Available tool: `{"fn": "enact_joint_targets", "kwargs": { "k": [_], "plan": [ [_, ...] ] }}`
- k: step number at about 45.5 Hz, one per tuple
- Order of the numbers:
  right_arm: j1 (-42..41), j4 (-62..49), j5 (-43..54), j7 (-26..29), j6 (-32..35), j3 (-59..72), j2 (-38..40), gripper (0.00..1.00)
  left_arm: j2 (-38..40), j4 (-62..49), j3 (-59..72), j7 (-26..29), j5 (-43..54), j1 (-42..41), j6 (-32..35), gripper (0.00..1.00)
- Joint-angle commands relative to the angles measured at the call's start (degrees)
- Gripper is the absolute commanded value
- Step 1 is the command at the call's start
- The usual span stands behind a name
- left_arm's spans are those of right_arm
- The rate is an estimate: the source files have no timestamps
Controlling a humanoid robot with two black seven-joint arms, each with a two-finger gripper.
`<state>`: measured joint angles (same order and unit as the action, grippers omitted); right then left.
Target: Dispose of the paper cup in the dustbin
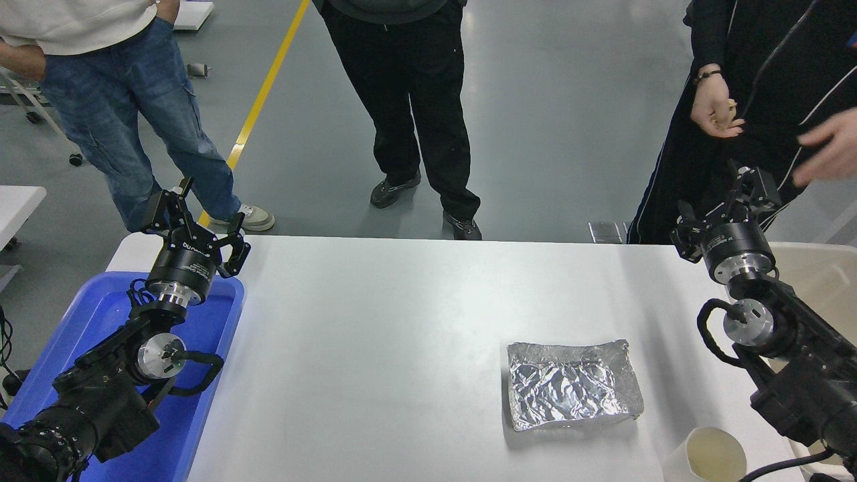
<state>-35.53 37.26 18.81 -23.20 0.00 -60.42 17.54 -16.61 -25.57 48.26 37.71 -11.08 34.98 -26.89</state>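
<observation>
Fingers spread on both grippers, left and right; one paper cup lower right, one foil tray, one dustbin right edge.

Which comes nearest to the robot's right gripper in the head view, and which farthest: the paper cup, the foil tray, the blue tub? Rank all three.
From the right gripper:
1. Foil tray, toward the table's middle.
2. Paper cup, at the near edge, beside the right arm.
3. Blue tub, at the far left.
</observation>
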Motion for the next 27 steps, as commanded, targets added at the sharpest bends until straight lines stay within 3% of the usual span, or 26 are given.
{"fn": "enact_joint_targets", "kwargs": {
  "k": [1, 27],
  "plan": [
    [-0.06, 0.00, 0.00, 0.00, 0.00, 0.04, -0.05, 0.99, 0.00, -0.01, -0.01, 0.08, 0.00, 0.00, 0.00, 1.00],
    [0.20, 0.18, -0.09, 0.00, 0.79, -0.49, 2.59, 0.99, 0.00, -0.01, -0.01, 0.00, 0.00, 0.00, 0.00, 1.00]
  ]
}}
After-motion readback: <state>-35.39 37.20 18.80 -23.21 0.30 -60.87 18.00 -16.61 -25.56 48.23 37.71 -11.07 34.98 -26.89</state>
